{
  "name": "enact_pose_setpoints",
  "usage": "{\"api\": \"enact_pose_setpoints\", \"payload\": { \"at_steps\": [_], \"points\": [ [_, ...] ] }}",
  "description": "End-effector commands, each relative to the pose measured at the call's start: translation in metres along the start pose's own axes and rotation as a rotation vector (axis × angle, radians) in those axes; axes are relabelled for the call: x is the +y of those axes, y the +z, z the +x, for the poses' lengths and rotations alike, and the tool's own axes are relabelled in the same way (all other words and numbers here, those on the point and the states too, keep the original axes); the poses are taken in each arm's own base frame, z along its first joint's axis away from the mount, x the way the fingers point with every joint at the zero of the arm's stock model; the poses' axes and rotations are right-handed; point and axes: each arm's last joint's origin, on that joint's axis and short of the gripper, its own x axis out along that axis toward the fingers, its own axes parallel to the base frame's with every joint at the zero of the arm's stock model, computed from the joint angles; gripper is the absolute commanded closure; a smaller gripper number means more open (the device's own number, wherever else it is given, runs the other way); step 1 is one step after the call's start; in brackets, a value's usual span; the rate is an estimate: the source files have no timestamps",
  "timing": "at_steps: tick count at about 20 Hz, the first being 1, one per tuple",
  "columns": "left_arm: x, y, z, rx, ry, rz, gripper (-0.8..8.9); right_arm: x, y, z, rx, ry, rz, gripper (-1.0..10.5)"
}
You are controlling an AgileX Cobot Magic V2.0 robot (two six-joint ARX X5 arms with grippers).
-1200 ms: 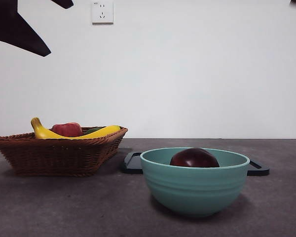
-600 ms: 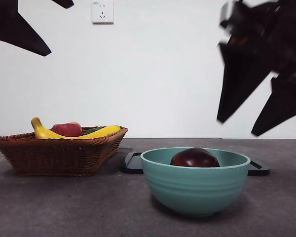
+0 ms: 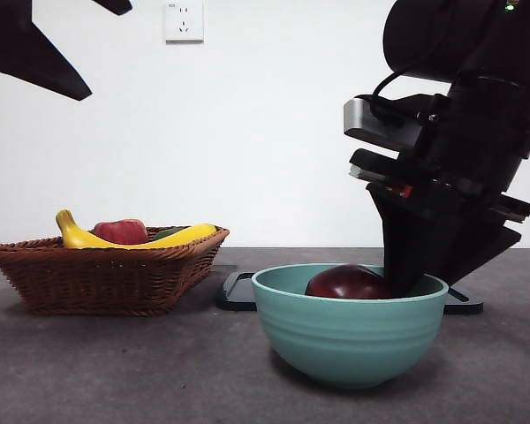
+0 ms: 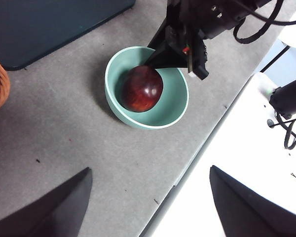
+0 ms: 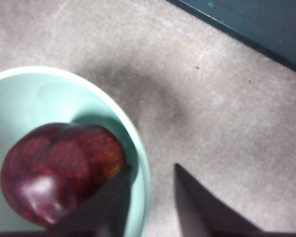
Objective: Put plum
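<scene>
1. Since half a second ago my right gripper (image 3: 406,284) has dropped from high at the side down to the bowl (image 3: 349,331), and its tips now reach the rim.
2. My right jaws stand a little apart and hold nothing; in the right wrist view one is inside the bowl against the plum (image 5: 59,173), the other outside the wall.
3. That plum (image 3: 348,283) lies in the teal bowl (image 4: 172,106), on the side nearest my right jaws.
4. My left gripper (image 4: 148,207) hangs well above the table, jaws wide apart and empty.
5. Behind the bowl lies a dark tray (image 3: 237,291); off to one side a basket (image 3: 106,274) holds a banana (image 3: 172,237) and an apple (image 3: 120,231).
</scene>
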Motion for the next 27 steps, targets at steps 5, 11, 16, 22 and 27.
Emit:
{"api": "enact_pose_setpoints", "payload": {
  "at_steps": [5,11,16,22,27],
  "points": [
    [-0.002,0.003,0.000,-0.008,-0.010,0.011,4.39,0.003,0.003,0.002,-0.015,0.018,0.010,9.4],
    [-0.002,0.003,0.000,-0.008,-0.010,0.011,4.39,0.007,0.028,-0.026,-0.100,0.030,0.026,9.4],
    [-0.002,0.003,0.000,-0.009,-0.010,0.012,4.39,-0.007,0.061,-0.057,-0.236,-0.012,0.071,9.4],
    [-0.002,0.003,0.000,-0.008,-0.010,0.011,4.39,-0.050,0.112,-0.068,-0.294,-0.082,0.146,9.4],
    [-0.002,0.003,0.000,-0.007,-0.010,0.011,4.39,-0.077,0.143,-0.028,-0.238,-0.107,0.175,9.4]
  ]
}}
